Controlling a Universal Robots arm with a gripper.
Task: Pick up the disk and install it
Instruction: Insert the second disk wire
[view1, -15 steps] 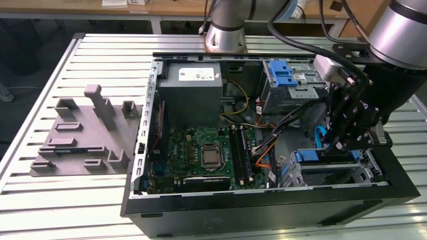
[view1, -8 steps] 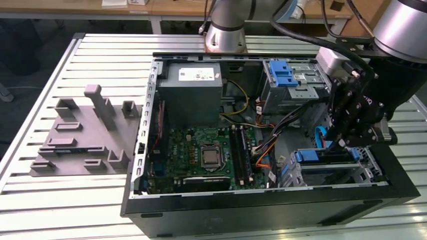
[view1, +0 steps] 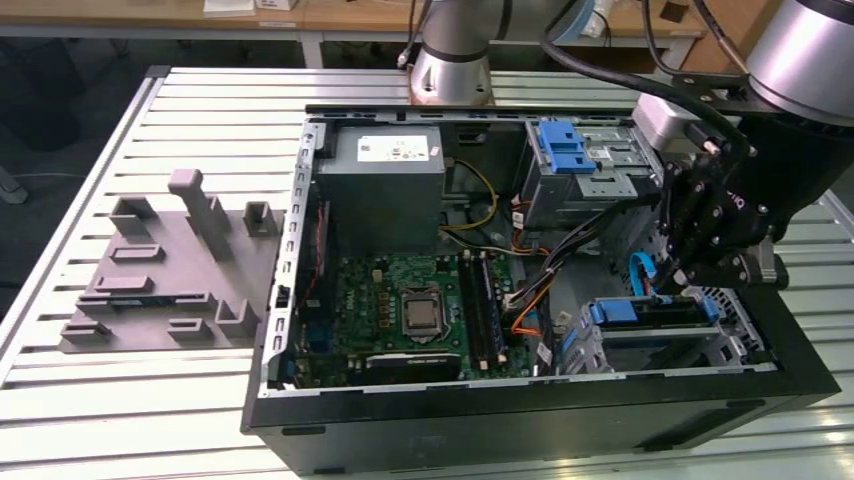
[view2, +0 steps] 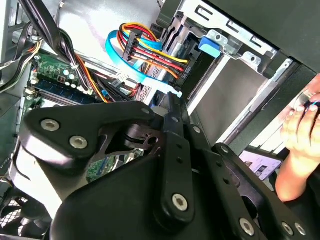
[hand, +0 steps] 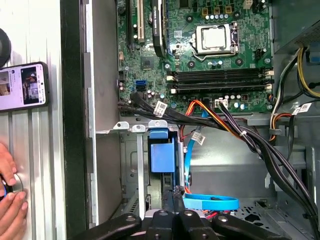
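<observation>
The disk (view1: 649, 313), with its blue frame, lies in the lower drive cage at the near corner of the open computer case (view1: 534, 400), on the exterior view's right. In the first wrist view the blue frame of the disk (hand: 161, 156) sits in the metal bay. My gripper (view1: 683, 287) hangs just above the disk, and its black fingers are pressed together with nothing between them. The fingertips (hand: 172, 196) end right at the edge of the blue frame. I cannot tell whether they touch it.
Bundled black, orange and blue cables (hand: 210, 202) run beside the bay. A second blue-tabbed cage (view1: 571, 152) stands at the back. The motherboard (view1: 414, 305) fills the case's middle. A person's hand (hand: 11, 200) and a phone (hand: 22, 86) rest outside the case. A grey fixture (view1: 160, 270) lies on the table.
</observation>
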